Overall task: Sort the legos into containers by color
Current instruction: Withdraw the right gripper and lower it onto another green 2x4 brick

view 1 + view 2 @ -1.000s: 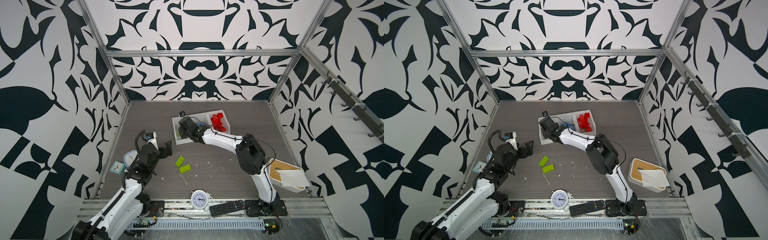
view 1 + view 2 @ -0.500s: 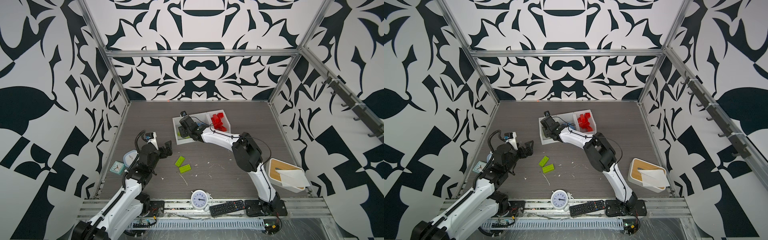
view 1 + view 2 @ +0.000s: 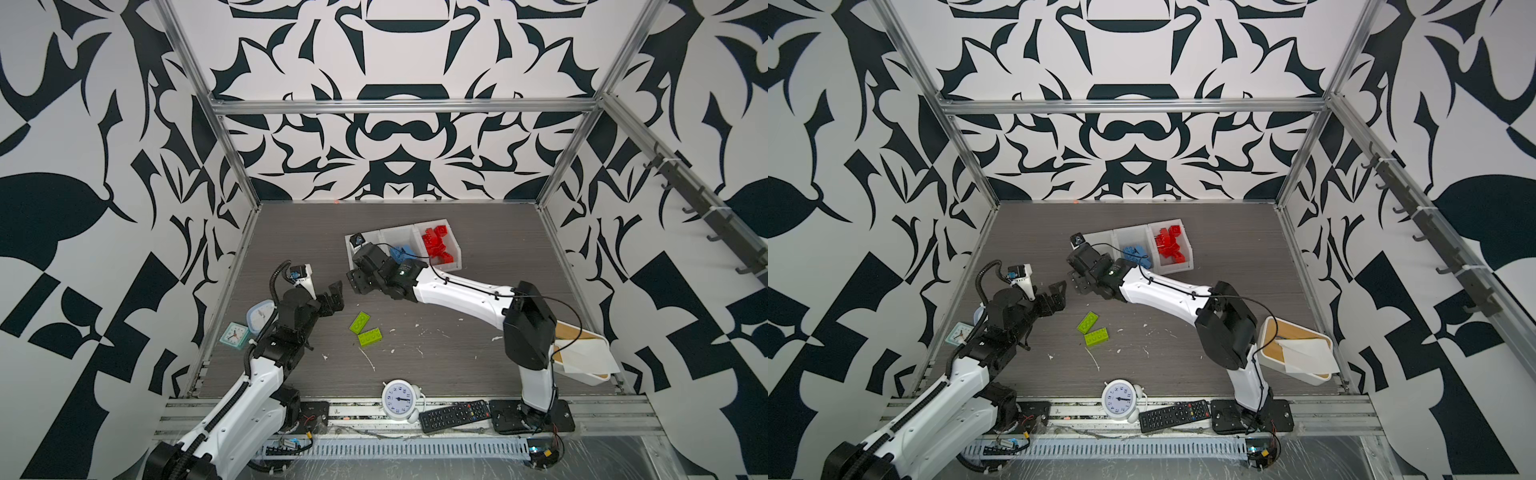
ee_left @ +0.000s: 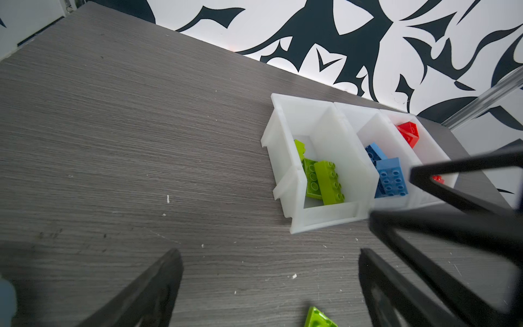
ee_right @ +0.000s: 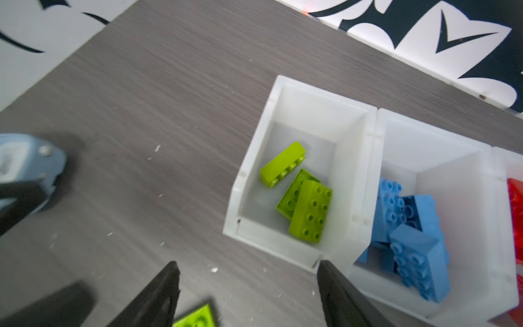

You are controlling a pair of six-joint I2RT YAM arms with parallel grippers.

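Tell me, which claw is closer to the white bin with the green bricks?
Right. The right gripper sits just in front of the bin; the left gripper is clearly farther out in front of it.

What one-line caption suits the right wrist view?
Lime green studded plastic bricks lie in one white open-top plastic bin; light blue bricks in its neighbour.

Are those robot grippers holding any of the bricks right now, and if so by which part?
Nothing is held. The left gripper and right gripper both stand open and empty; two green legos lie loose on the table.
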